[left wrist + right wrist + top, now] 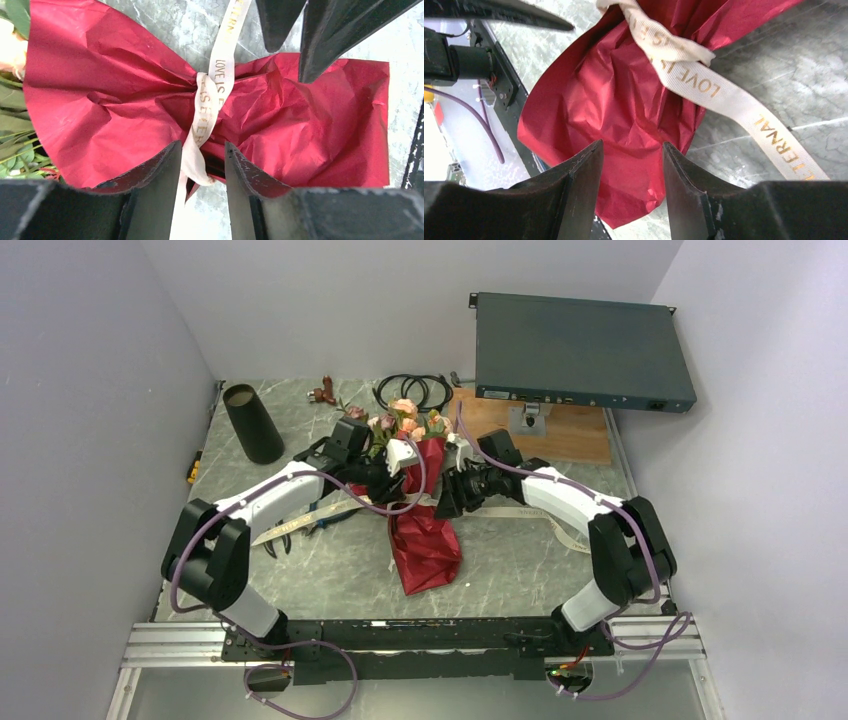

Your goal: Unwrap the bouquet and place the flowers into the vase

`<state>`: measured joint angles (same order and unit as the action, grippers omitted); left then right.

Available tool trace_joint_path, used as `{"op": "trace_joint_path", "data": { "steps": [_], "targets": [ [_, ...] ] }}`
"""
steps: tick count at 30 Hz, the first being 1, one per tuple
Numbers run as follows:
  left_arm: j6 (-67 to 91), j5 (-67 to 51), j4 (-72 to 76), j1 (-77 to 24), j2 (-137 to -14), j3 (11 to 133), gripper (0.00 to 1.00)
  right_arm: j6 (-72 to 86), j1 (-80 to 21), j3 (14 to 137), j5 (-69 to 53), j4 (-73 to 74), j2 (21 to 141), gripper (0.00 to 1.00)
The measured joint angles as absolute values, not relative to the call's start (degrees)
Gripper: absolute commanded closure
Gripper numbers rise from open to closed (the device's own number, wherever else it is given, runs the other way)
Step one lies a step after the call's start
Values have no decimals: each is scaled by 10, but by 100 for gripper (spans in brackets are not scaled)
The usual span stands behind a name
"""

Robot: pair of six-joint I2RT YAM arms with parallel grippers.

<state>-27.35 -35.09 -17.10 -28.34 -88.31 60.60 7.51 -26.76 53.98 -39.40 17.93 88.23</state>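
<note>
Left wrist: ribbon point(207, 107) knotted round bouquet point(100, 100) waist, hanging between spread left gripper point(202, 148) jaws, unpinched. Right gripper point(632, 146) spread, empty, over paper tail. Bouquet lying mid-table, wrapped; vase point(252, 425) back-left. Step: untying. Next: pinch ribbon end, pull knot loose.

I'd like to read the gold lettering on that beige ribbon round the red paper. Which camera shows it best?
The left wrist view: the beige printed ribbon, knot included, sits centred around the crinkled red paper. The right wrist view shows one lettered tail; the top view, only thin pale strips.
</note>
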Motion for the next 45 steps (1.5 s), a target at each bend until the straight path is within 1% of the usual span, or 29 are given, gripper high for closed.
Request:
{"op": "trace_joint_path", "data": {
  "steps": [10,11,13,15,18,20,21,27,35,36,38,41,45],
  "targets": [
    [-284,-303,-187,-296,-944,633,61,97,-268,597,-363,173,964,51],
    [-286,-297,-189,-296,-948,634,62,98,-268,601,-360,171,973,52],
    [-290,-286,-195,-296,-953,635,68,101,-268,604,-355,169,988,54],
    [-294,-272,-201,-296,-956,635,79,102,-268,604,-349,169,1000,57],
    [-295,-254,-206,-296,-956,635,93,105,-268,604,-347,169,1010,59],
    [-293,-245,-205,-296,-956,635,99,106,-268,604,-347,169,1011,60],
    [-293,-241,-205,-296,-956,635,100,106,-268,604,-347,169,1011,60],
    [-268,-230,-187,-285,-944,620,100,106,-268,598,-345,168,1011,60],
    [-157,-226,-135,-214,-901,566,100,107,-268,575,-346,163,1010,61],
    [-149,-228,-131,-213,-896,559,97,107,-269,574,-346,163,1010,61],
    [-138,-237,-128,-215,-891,553,87,107,-270,574,-346,163,1010,61],
    [-142,-258,-126,-215,-888,552,74,108,-272,574,-348,163,1009,58],
    [-175,-283,-127,-215,-869,552,65,109,-272,572,-352,165,997,56]
  ]
}}
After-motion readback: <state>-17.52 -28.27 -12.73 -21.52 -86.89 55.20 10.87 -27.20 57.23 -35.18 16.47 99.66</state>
